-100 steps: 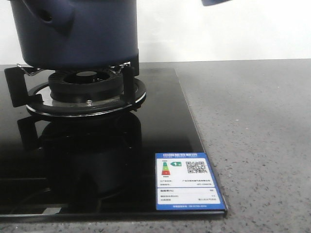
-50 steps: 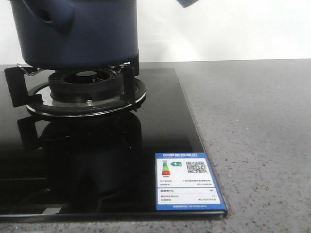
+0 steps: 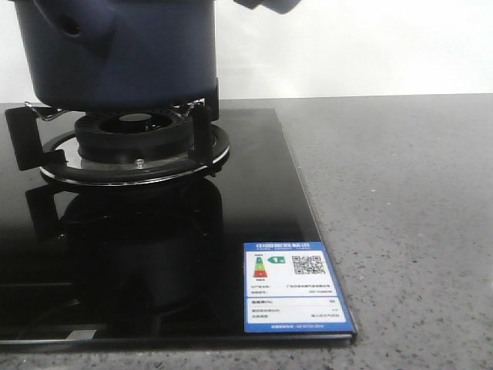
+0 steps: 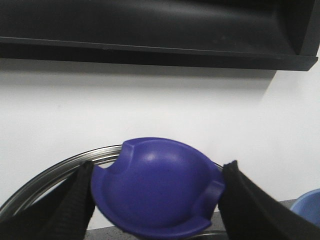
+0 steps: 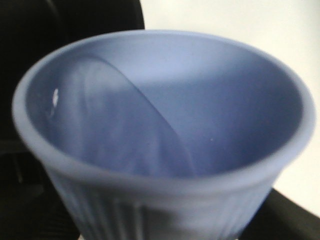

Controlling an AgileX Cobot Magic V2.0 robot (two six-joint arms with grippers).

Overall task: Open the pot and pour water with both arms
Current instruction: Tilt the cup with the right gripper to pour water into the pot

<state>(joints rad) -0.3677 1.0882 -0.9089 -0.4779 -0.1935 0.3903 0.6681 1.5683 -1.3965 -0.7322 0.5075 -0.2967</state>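
Navy-blue matte pot (image 3: pixel 123 54), large and round, seated on the black pan supports of a gas burner (image 3: pixel 135 142); its top is cut off by the frame edge, and a stubby side protrusion with a round hole shows at its upper left. Black glass hob (image 3: pixel 154 270), glossy, carrying the pot's reflection. Grey speckled countertop (image 3: pixel 408 216) to its right. Blue-bordered energy label (image 3: pixel 295 287) at the hob's near right corner: coloured efficiency arrows, a QR code, rows of small print too fine to read. A small dark blue shape at the top edge of the front view, mostly cut off, cannot be identified.

Left gripper (image 4: pixel 157 200): black fingers (image 4: pixel 75 200) closed on either side of a blue domed knob (image 4: pixel 155 185); behind it a curved metal rim (image 4: pixel 55 170), only partly seen, against a white wall.

Light blue ribbed cup (image 5: pixel 160 140) fills the right wrist view, tilted, clear water lying against one inner side. Right gripper fingers are hidden behind the cup, so their grip cannot be told.
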